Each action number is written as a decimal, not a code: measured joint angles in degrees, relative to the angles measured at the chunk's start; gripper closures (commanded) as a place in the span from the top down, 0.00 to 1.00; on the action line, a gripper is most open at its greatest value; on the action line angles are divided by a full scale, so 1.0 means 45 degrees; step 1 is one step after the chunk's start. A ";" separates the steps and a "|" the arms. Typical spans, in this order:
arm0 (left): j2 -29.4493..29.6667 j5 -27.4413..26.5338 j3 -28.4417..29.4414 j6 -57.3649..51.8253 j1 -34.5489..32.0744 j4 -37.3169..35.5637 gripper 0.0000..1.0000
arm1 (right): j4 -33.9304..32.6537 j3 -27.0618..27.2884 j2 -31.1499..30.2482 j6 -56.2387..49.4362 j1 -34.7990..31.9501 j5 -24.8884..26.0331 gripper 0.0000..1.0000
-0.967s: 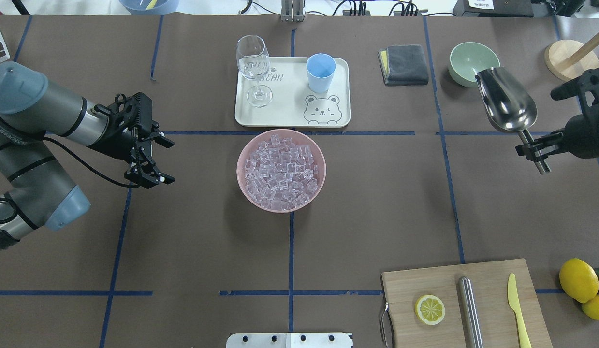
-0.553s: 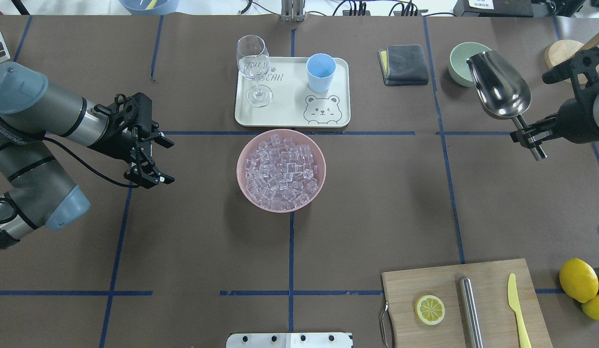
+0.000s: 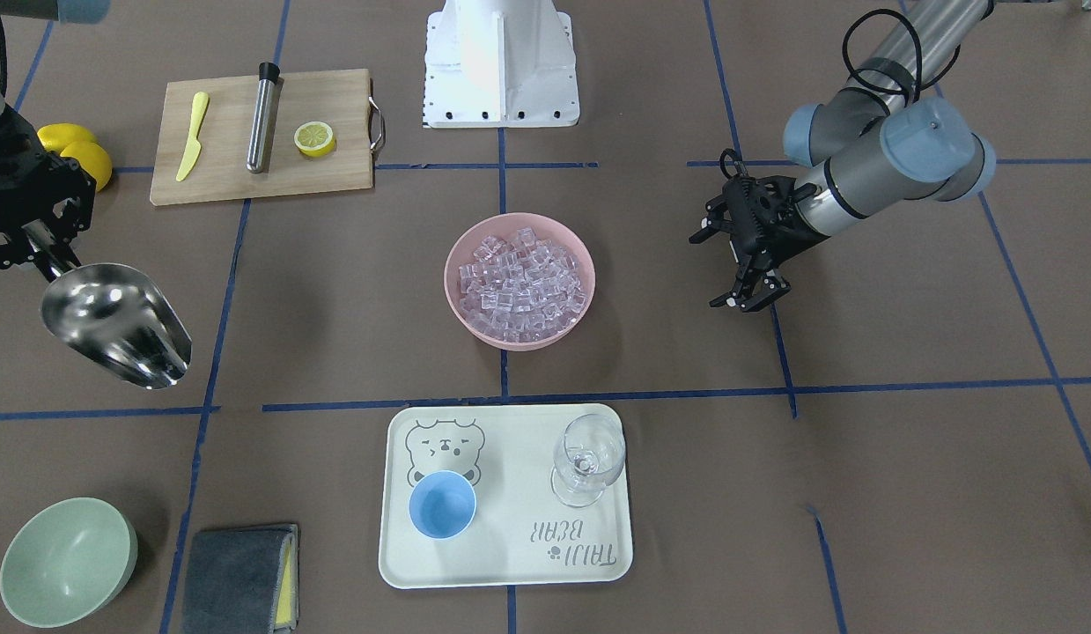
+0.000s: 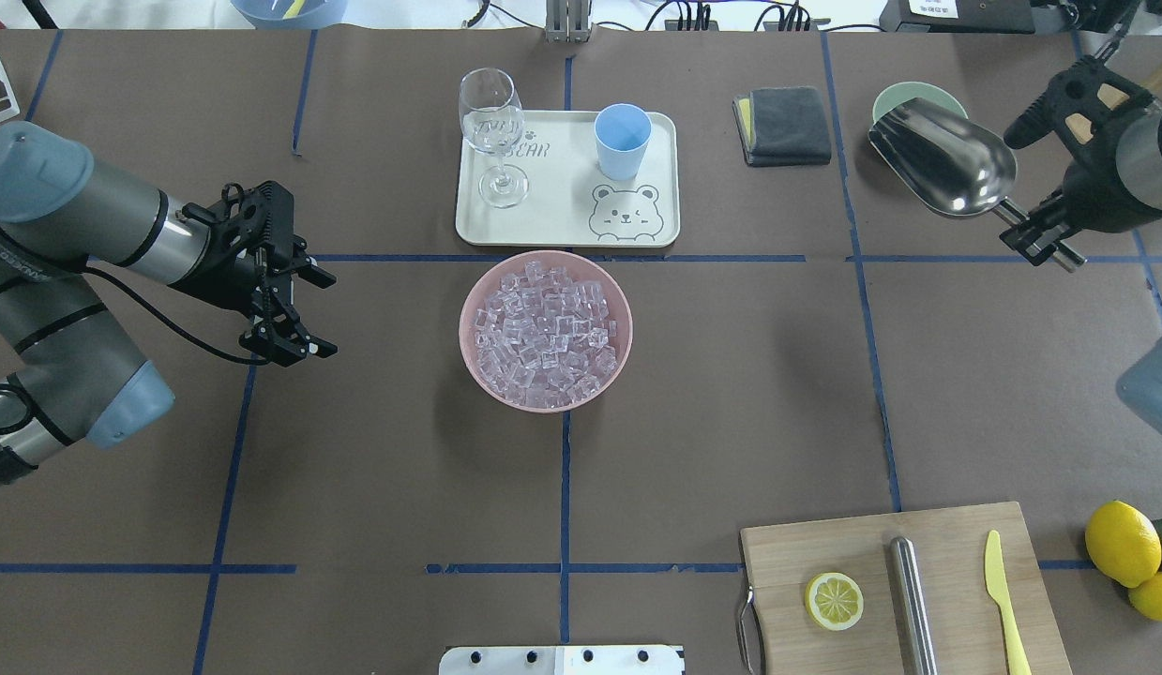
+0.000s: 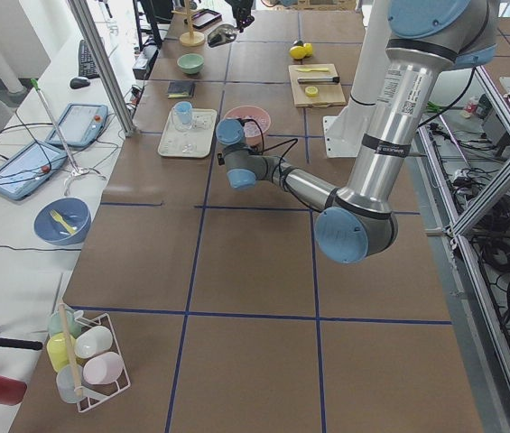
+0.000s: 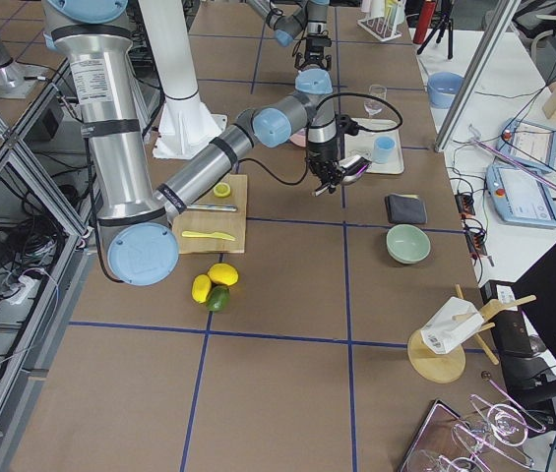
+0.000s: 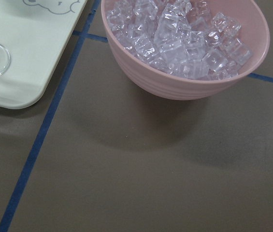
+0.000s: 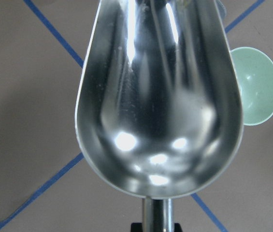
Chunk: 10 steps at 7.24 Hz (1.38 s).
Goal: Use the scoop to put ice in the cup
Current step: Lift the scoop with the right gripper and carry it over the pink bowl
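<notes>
The ice [image 4: 546, 330] is a heap of clear cubes in a pink bowl [image 4: 477, 370] at the table's middle; it also shows in the front view [image 3: 520, 282] and the left wrist view [image 7: 184, 38]. The light-blue cup [image 4: 623, 141] stands upright on a cream tray [image 4: 552, 225], beyond the bowl. My right gripper [image 4: 1040, 239] is shut on the rod handle of the steel scoop [image 4: 946, 169], held in the air at the far right, partly over a pale green bowl. The scoop's trough [image 8: 158, 96] is empty. My left gripper [image 4: 329, 314] is open and empty, left of the pink bowl.
A wine glass [image 4: 491, 131] stands on the tray beside the cup. A grey cloth [image 4: 784, 124] and the pale green bowl [image 4: 904, 94] lie at the far right. A cutting board [image 4: 904, 591] holds a lemon slice, a steel cylinder and a yellow knife. Lemons [image 4: 1122, 542] lie beside it.
My right gripper has carried the scoop toward the table's far side and turned it, so the trough now points more to the left. The left arm has not moved.
</notes>
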<state>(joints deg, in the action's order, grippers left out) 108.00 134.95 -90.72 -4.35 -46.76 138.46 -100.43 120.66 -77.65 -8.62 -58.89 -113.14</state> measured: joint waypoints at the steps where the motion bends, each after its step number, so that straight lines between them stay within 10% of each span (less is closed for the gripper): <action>1: -0.0008 0.0005 0.0003 0.0005 0.0000 -0.0001 1.00 | -0.0615 0.0063 0.0475 -0.1022 0.0084 0.0001 0.00; 10: 0.1219 -0.0002 0.0980 0.0021 0.0754 0.0036 1.00 | -0.7537 -0.0616 0.6062 -0.1889 0.3548 0.1634 0.00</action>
<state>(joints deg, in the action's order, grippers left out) 113.48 134.94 -86.31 -4.26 -43.36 138.62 -134.35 117.89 -50.37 -17.12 -42.93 -105.79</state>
